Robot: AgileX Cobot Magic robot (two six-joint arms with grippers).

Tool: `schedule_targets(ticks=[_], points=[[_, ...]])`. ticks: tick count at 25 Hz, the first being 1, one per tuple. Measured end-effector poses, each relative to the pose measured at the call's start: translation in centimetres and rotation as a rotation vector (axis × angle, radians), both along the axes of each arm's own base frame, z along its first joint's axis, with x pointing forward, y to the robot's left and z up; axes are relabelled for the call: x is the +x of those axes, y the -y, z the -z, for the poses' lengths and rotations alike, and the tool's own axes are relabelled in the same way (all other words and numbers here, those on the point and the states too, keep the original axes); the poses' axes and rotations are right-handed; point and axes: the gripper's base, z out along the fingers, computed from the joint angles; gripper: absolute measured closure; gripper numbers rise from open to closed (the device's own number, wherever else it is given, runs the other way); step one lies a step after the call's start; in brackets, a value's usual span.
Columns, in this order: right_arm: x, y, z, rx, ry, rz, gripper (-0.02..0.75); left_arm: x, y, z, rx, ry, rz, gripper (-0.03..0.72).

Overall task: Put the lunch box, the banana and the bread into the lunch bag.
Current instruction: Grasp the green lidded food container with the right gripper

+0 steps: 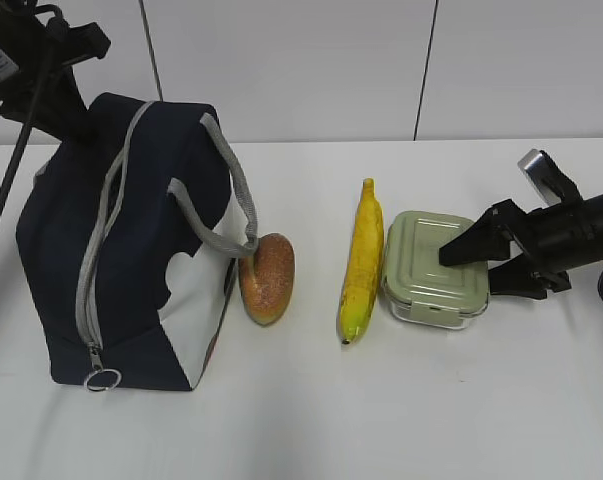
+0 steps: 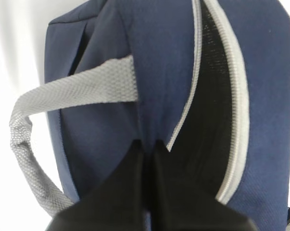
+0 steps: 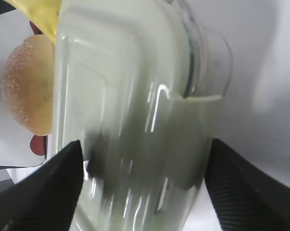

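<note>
The right tool stands with its 2 black fingers wide apart, 1 on either side of the small rectangular clear lunch box with a sage-green snap-on lid; whether the fingers touch the box cannot be told. The box rests on the white surface, right of centre. Just beside its left edge lies the long, nearly straight yellow banana, stem end away from the camera. Further left, the small oval golden-brown speckled bread bun lies on the white surface, beside the large navy-blue fabric lunch bag. The bag stands upright on the left of the surface, its grey zipper partly parted along the top so that a dark interior shows, its ring pull low on the near face. A grey strap handle droops towards the bun. The left tool has its fingers pressed together and sits at the top rear of the bag, tips at the navy fabric beside the zipper opening.
</note>
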Motion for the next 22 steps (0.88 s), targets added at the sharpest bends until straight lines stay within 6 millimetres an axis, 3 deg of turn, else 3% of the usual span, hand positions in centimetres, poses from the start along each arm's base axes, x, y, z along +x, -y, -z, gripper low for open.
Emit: schedule_targets(ticks=[4, 7, 9, 15, 22], points=[[0.0, -0.1, 0.0, -0.005, 0.002, 0.002, 0.211, 0.0, 0.0, 0.0, 0.0, 0.0, 0.0, 0.686], [0.2, -0.1, -0.1, 0.009, 0.004, 0.013, 0.314, 0.0, 0.0, 0.0, 0.0, 0.0, 0.0, 0.686], [0.2, -0.2, -0.2, 0.024, 0.001, 0.013, 0.344, 0.0, 0.0, 0.0, 0.0, 0.0, 0.0, 0.686], [0.3, -0.3, -0.2, 0.06, -0.003, 0.036, 0.353, 0.0, 0.0, 0.0, 0.0, 0.0, 0.0, 0.686], [1.2, -0.8, -1.5, 0.232, 0.029, 0.133, 0.353, 0.0, 0.2, -0.1, -0.02, -0.002, -0.001, 0.686]])
